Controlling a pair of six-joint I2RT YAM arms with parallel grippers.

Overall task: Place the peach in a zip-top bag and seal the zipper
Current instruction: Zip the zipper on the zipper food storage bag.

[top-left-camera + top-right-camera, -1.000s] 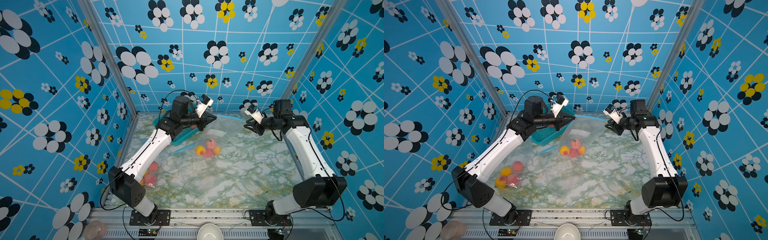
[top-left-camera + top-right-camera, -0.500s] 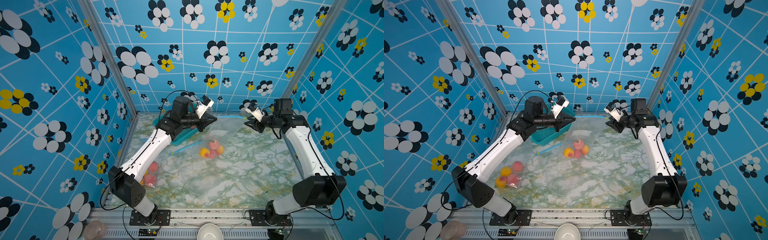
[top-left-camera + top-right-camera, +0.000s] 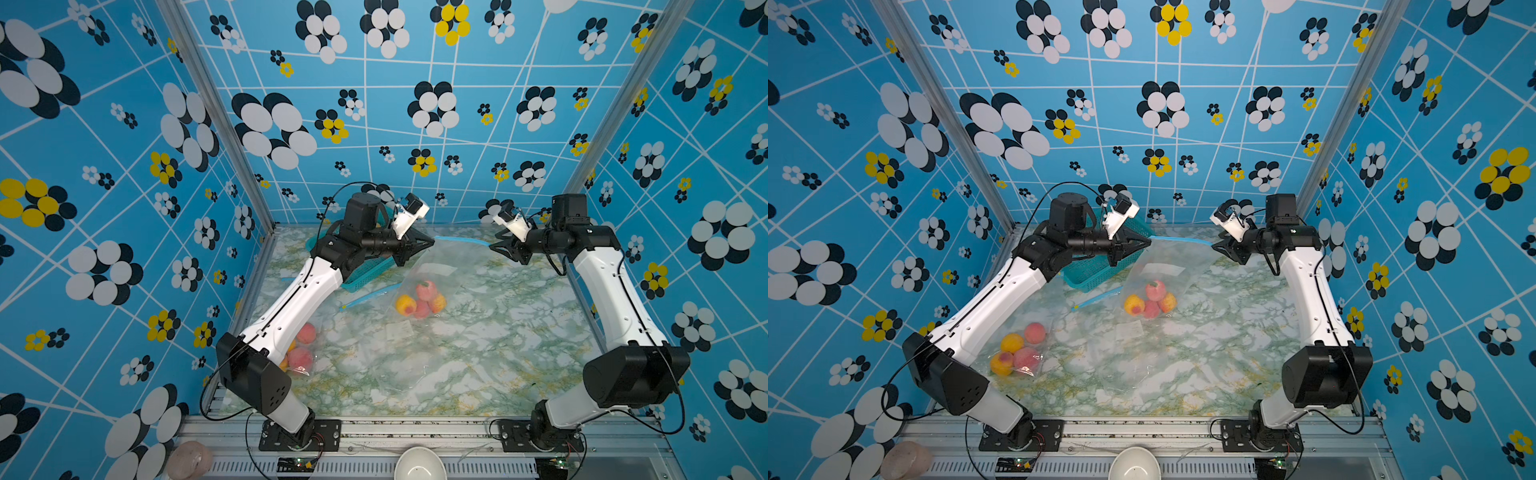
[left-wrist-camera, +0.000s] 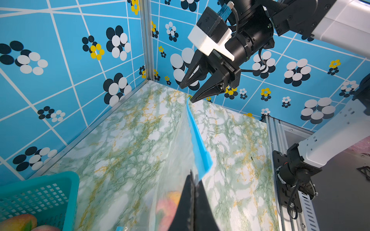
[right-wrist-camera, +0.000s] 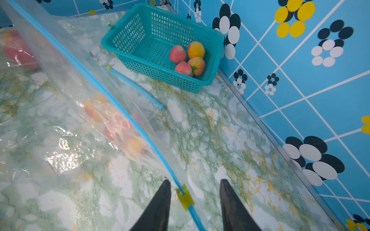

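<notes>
A clear zip-top bag (image 3: 451, 266) hangs by its blue zipper (image 3: 461, 240), which is stretched between my two grippers near the back wall. Several peaches (image 3: 419, 300) (image 3: 1150, 301) lie in its low end on the table. My left gripper (image 3: 432, 241) (image 4: 191, 174) is shut on the bag's corner at one end of the zipper (image 4: 197, 138). My right gripper (image 3: 494, 245) (image 5: 195, 181) is open at the other end. The yellow slider (image 5: 185, 197) sits between its fingers, close to one and apart from the other.
A teal basket (image 5: 128, 36) (image 3: 365, 276) holding several peaches (image 5: 188, 58) stands at the back left under my left arm. A second bag with peaches (image 3: 1017, 349) lies front left. An empty bag with a blue zipper (image 3: 1098, 297) lies flat mid-table. A white bowl (image 3: 419, 463) sits off the front edge.
My right gripper's jaws have widened around the slider end of the zipper. The left gripper keeps its hold on the bag corner, and the peaches have shifted slightly in the bag.
</notes>
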